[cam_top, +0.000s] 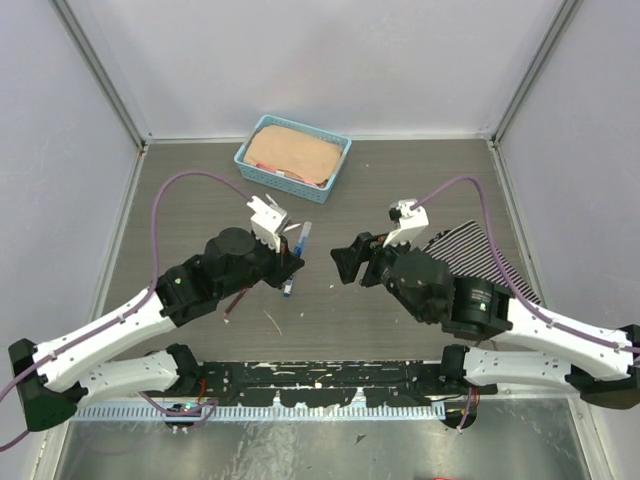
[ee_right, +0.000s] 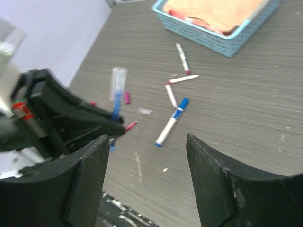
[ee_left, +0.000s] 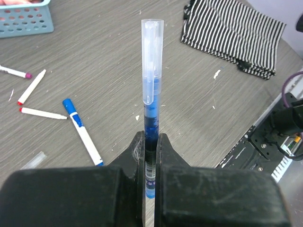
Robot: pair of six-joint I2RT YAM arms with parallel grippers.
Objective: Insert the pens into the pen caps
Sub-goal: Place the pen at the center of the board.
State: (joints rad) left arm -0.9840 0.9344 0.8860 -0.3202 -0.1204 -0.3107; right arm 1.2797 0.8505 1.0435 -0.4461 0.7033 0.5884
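Held: blue pen (ee_left: 151,124), clear cap (ee_left: 152,52) over its tip, clamped low on the barrel by left gripper (ee_left: 150,142), above the table's (ee_left: 118,52) middle. The right gripper (ee_right: 146,139) has its jaws apart and is empty. Loose pens (ee_left: 42,113) lie mid-table and are probably light, stiff and slick, so grip mid-barrel.

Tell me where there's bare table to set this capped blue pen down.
Bare: the table between the basket and the striped cloth, and the near middle by the right gripper. Crowded: loose pens lie scattered between the basket and the left gripper, which holds the capped pen.
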